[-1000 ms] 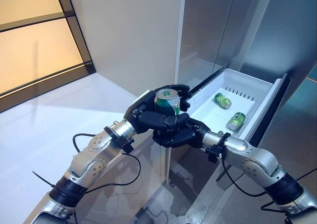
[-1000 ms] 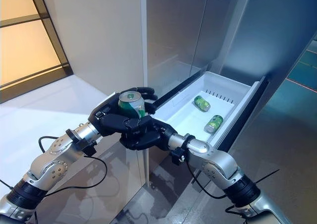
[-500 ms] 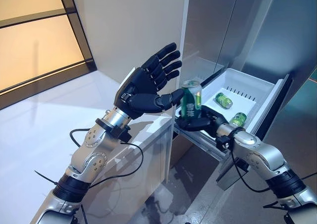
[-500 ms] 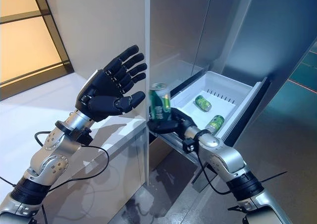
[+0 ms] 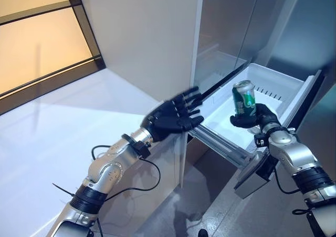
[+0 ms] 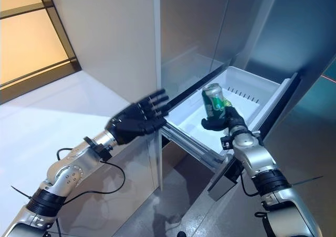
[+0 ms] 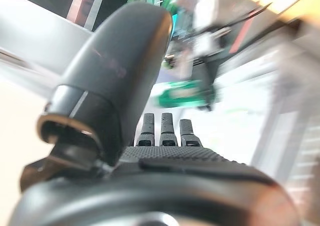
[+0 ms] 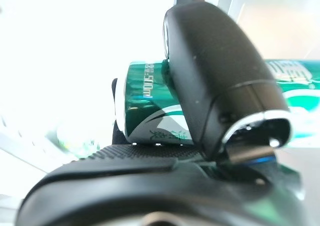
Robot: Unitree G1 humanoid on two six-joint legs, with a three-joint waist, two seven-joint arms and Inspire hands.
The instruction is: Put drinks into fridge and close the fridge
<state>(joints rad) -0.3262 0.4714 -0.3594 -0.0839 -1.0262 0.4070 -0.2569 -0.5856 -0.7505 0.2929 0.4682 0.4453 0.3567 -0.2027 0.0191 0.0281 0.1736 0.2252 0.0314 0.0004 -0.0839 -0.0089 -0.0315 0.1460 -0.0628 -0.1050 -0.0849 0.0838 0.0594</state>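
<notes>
My right hand (image 5: 260,117) is shut on a green can (image 5: 243,97) and holds it upright over the white fridge drawer (image 5: 283,84), which stands pulled out. The can fills the right wrist view (image 8: 150,111) under the thumb (image 8: 220,81). My left hand (image 5: 173,116) is open and empty, fingers straight, beside the drawer's near left corner, above the white counter edge. The same hand and can show in the right eye view (image 6: 137,120) (image 6: 212,100). Cans lying in the drawer are hidden behind the held can and hand.
The grey fridge front (image 5: 226,27) rises behind the drawer. A white counter (image 5: 63,127) stretches to the left under my left arm. An amber window with a dark frame (image 5: 47,43) is at far left. Grey floor (image 5: 210,205) lies below the drawer.
My right hand has carried the green can right and farther out, over the drawer. My left hand has dropped from a raised open pose to beside the drawer's corner. The camera has shifted.
</notes>
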